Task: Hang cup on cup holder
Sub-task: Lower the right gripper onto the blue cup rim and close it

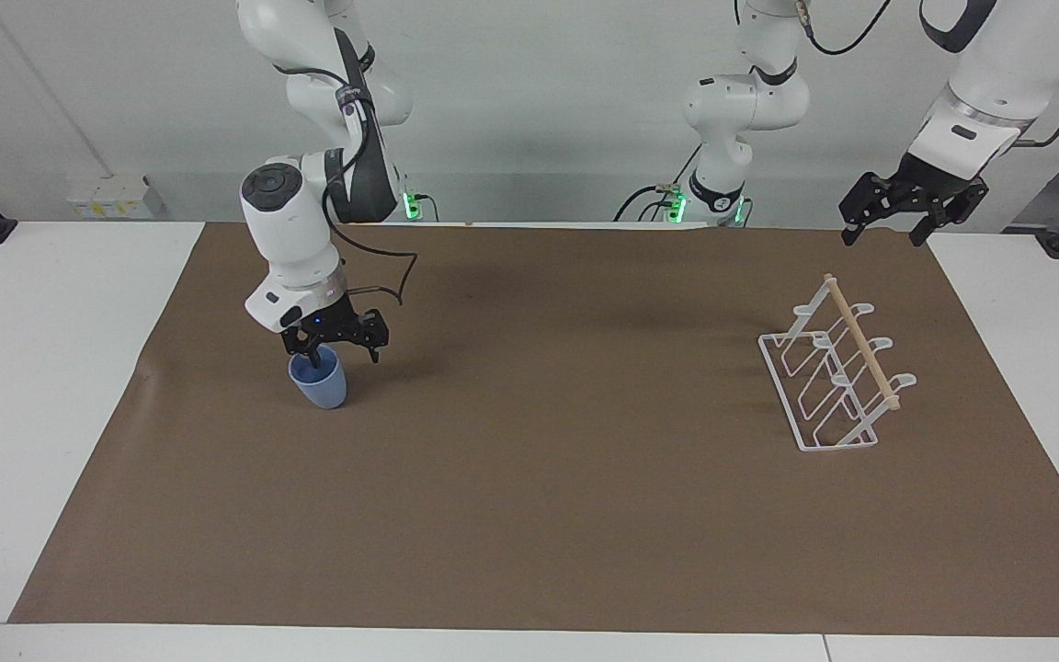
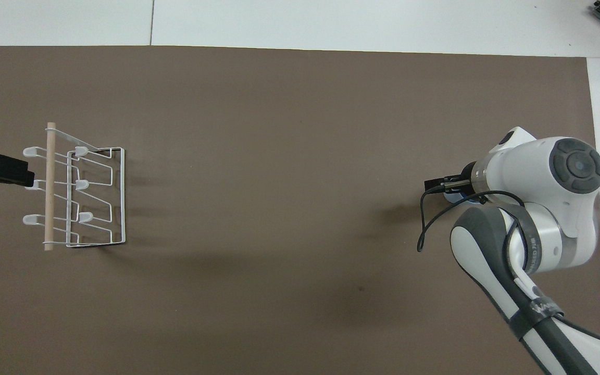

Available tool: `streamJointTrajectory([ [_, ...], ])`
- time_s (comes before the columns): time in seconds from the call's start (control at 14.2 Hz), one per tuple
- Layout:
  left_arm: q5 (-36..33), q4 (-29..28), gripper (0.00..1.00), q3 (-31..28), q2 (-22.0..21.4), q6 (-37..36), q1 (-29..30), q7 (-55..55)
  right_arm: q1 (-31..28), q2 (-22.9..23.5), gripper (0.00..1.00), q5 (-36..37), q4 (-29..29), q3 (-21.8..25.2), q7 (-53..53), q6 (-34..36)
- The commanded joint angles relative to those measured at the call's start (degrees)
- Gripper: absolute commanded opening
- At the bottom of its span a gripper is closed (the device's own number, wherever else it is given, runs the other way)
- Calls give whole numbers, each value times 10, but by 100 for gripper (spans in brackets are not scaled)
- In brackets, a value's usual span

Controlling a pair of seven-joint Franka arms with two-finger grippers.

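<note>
Facing view: the right gripper point(image 1: 336, 348) sits released astride the cup point(image 1: 318, 381) rim, so the grasp is in hand. Next it must clench and lift toward the holder point(image 1: 831, 370); the left gripper point(image 1: 888, 232) waits released.

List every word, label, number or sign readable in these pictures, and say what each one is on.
No text can be read.
Band on the right arm: white lettering, too blurred to read.
Pale box by the wall: yellowish marks, too small to read.
Cup: no marking visible.
Cup holder: no marking visible.
</note>
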State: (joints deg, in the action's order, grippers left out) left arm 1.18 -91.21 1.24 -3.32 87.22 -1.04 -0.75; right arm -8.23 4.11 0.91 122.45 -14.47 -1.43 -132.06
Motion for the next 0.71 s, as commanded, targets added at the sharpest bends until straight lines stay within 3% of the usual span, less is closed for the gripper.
streamJointTrajectory([
  [0.0,-3,-18,100,3,-16,-1,2,3,-9,5,100,-11,15,-3,18,-22],
  [0.28,-3,-18,100,3,-16,-1,1,3,-10,6,100,-12,21,-3,16,-37],
  [0.49,-3,-20,100,3,-17,0,1,3,-11,6,92,-11,22,-2,16,-38],
  [0.63,-3,-20,100,3,-17,0,-1,3,-11,6,82,-11,22,-2,15,-37],
])
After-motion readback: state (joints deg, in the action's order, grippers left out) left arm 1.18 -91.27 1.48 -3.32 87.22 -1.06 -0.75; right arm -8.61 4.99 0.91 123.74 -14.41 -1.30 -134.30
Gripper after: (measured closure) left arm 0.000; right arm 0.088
